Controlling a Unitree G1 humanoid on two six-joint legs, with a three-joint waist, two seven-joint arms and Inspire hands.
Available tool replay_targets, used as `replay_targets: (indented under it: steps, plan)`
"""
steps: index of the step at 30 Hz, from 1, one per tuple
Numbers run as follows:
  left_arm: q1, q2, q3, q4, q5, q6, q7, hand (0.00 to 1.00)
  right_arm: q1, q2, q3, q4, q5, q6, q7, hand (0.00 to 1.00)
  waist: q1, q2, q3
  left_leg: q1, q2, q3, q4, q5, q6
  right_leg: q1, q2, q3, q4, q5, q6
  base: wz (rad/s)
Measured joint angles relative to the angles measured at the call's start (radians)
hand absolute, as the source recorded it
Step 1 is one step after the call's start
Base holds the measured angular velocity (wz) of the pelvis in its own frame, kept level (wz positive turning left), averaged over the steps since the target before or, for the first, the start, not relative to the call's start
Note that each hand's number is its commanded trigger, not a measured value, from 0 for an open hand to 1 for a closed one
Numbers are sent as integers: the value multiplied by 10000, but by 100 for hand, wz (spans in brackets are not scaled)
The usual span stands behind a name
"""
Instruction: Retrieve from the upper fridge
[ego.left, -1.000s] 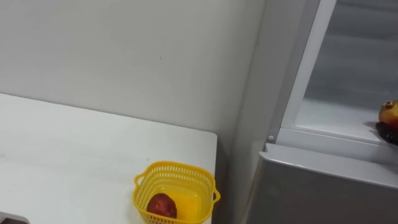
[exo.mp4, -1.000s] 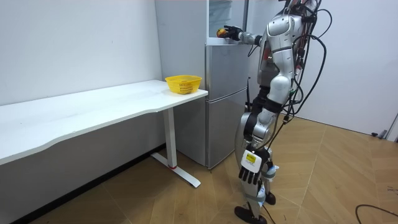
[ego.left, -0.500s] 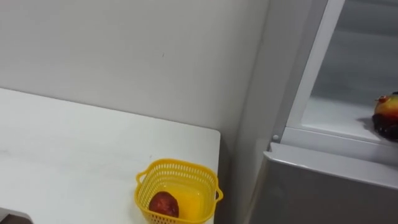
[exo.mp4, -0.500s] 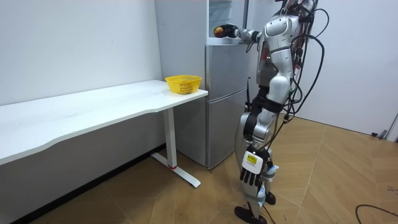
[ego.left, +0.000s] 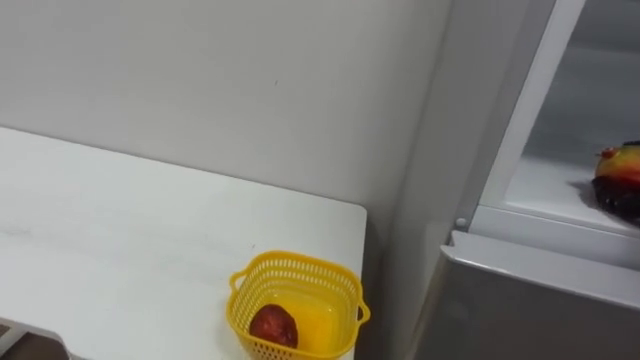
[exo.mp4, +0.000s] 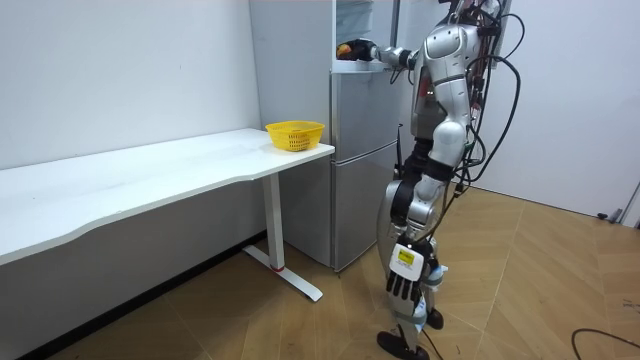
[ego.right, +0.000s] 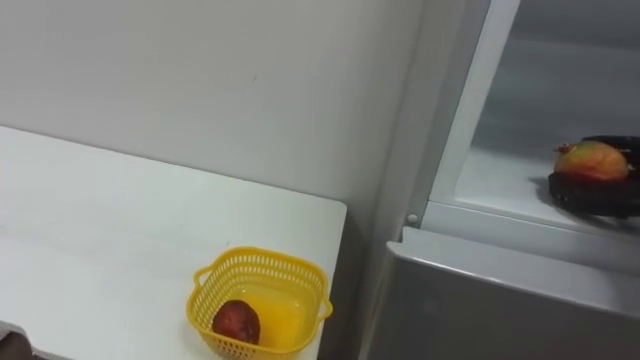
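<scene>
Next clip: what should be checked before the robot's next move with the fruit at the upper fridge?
1. Upper fridge compartment open: ok.
2. Fruit in the right hand, fingers curled round it: ok.
3. Fruit lifted clear of the shelf: cannot tell.
4. Yellow basket on the table, room left beside the red fruit: ok.
5. Left hand idle, open, hanging by the leg: ok.
</scene>
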Motion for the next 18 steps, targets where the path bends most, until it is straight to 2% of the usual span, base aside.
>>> replay_targets:
  steps: [4, 9, 12, 18]
  plan:
    - [-27, 3, -12, 0, -8, -29, -4, 0, 50, 107, 231, -648, 21, 3, -146, 100, -34, 129, 34, -7, -3, -4, 1, 0, 0, 11, -12, -68, -1, 0, 1, 2]
    - [-17, -54, -19, 5, -7, -211, 85, 0, 244, 400, 238, -1961, 39, -8, -360, 100, -113, 396, -87, 59, 0, 11, 14, 1, -1, 28, -14, -72, 5, 0, 1, 0]
    - [11, -65, 1, 5, 11, -247, 130, 0, 602, 442, 222, -2984, 25, -17, -479, 100, -121, 451, -119, 95, 0, 12, 19, 3, -2, 54, -12, -57, 5, 0, 0, 0]
    - [11, -67, 10, 20, -6, -345, 218, 0, 1326, 447, 207, -4894, 44, -33, -750, 100, -188, 438, -109, 217, -1, 35, -1, 4, -3, 166, -3, 67, 1, -1, 2, -2]
